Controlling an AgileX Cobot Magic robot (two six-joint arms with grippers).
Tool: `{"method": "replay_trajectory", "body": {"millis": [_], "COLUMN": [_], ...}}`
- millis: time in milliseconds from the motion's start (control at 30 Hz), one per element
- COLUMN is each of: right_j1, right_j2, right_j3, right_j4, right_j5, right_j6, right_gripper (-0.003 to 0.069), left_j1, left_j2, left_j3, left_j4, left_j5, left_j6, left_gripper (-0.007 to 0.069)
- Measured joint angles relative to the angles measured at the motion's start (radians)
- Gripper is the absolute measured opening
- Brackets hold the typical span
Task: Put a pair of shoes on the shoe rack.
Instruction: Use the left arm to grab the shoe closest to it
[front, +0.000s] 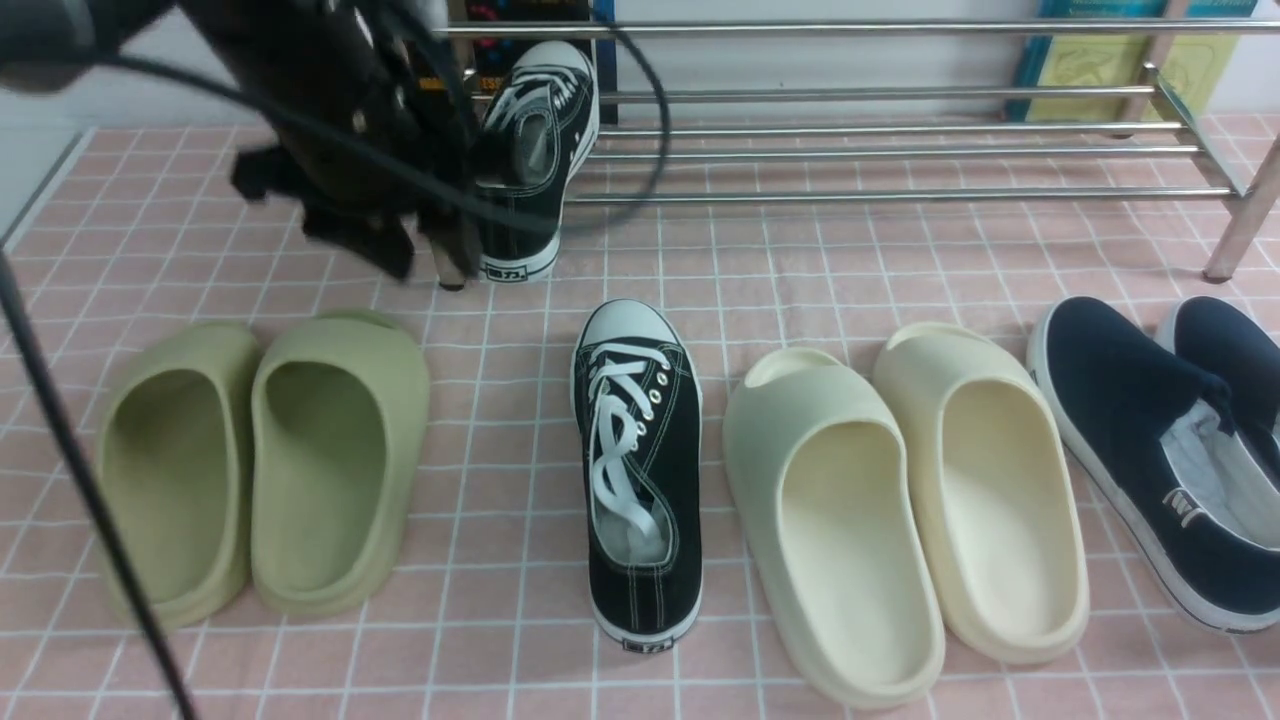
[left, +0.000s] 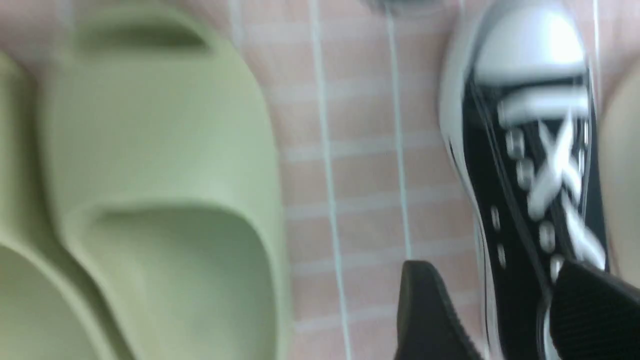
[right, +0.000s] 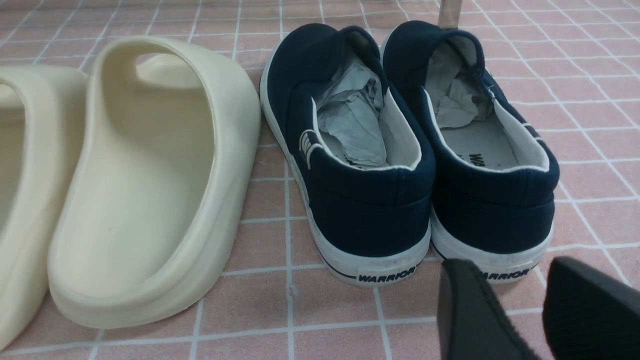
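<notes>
1 blk lace-up sneaker on chrome shoe rack, other on tiled surface.
L fingers apart; R fingers apart, nr navy slip-ons.

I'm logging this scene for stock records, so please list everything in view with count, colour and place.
long metal-bar shoe rack: 1, silver, at the back
canvas lace-up sneakers: 2, black and white; one at the rack's left end, one on the floor, centre
foam slides: 2, green, left
foam slides: 2, cream, right of centre
canvas slip-ons: 2, navy, far right
crumpled paper: a wad in each slip-on, greyish
printed books or boxes: dark, blue and yellow, behind the rack; count unclear
tiled floor: 1, pink, underneath
cables: black, left; count unclear
left gripper: 1, black, open
right gripper: 1, black, open
</notes>
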Motion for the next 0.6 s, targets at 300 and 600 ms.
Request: {"method": "replay_trajectory", "body": {"millis": [300, 600], "right_j1": [0.0, 0.0], "right_j2": [0.0, 0.0], "right_j3": [0.0, 0.0], "right_j4": [0.0, 0.0], "right_j5": [0.0, 0.0], "right_j6": [0.0, 0.0], "right_gripper": [0.024, 0.024], "left_j1": [-0.224, -0.231], "left_j2": [-0.092, 0.032], "left_j3": [0.406, 0.41], "left_j4": [-0.022, 0.016], "left_j5": [-0.319, -0.401], "left_j6": [-0.079, -0.127], "left_gripper": [0.0377, 0.0371]}}
